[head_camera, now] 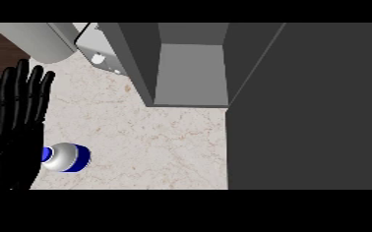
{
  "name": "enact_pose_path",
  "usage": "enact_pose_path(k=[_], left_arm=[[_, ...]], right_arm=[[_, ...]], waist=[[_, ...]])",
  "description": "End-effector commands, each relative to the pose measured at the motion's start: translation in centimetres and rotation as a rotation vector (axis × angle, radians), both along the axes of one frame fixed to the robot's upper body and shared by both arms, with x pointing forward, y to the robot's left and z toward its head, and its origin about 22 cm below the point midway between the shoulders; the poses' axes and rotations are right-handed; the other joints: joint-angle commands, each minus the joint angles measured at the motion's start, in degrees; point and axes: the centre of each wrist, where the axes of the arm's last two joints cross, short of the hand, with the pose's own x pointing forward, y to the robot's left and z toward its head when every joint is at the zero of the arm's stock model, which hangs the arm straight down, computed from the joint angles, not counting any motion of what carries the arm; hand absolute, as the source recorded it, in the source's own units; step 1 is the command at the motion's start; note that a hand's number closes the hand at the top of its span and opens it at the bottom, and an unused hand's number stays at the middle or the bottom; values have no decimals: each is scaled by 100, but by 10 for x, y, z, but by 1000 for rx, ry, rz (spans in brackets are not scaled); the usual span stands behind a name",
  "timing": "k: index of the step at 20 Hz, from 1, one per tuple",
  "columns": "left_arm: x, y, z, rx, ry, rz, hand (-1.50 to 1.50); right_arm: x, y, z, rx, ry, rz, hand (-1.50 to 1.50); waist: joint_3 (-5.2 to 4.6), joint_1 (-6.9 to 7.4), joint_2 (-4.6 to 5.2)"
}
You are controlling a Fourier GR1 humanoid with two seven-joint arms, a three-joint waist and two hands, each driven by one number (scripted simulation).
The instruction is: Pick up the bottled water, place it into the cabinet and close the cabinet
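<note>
The bottled water (67, 157), white with a blue label and cap, lies on the marble counter (145, 137) at the lower left. My left hand (22, 113) rests open at the left edge, fingers straight and pointing up, its lower part just beside the bottle. The grey cabinet (190, 73) stands at the top centre with its interior showing. Its open door (301, 108) is a large dark panel filling the right side. My right hand shows in no view.
A pale grey cylinder (40, 42) lies at the top left. A white appliance (98, 51) sits just left of the cabinet's wall. The counter runs to the bottom of the view.
</note>
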Motion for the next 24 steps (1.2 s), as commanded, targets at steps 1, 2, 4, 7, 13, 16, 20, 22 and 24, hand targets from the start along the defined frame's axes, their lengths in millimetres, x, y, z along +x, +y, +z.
enact_pose_path(k=[1,2,4,7,13,16,20,22,24], left_arm=[[-1,8,0,-24,10,-24,-150],[-16,21,9,-30,6,-96,-150],[-31,50,2,-8,-11,-178,-150],[-33,66,-26,-79,247,-241,-150],[-64,108,-5,-87,286,-254,-150],[-84,105,-4,-90,283,-245,-150],[-102,115,-15,-99,331,-207,-150],[-99,112,-16,-81,329,-195,-150],[-105,128,-14,-75,344,-177,-150]], right_arm=[[-9,-7,-5,-22,12,14,-150],[-11,-13,6,-1,-20,12,-150],[-22,-4,8,25,-44,18,-150],[-30,2,-18,102,189,127,-150],[-73,14,13,145,240,152,-150],[-97,11,3,141,236,154,-150],[-105,20,18,159,234,158,-150],[-121,18,18,149,243,156,-150],[-119,25,19,156,220,153,-150]], waist=[[231,-33,-116],[229,11,-129],[224,45,-138],[224,69,-114],[230,12,-135],[234,-19,-134],[232,-5,-127],[233,-41,-131],[231,-24,-128]])
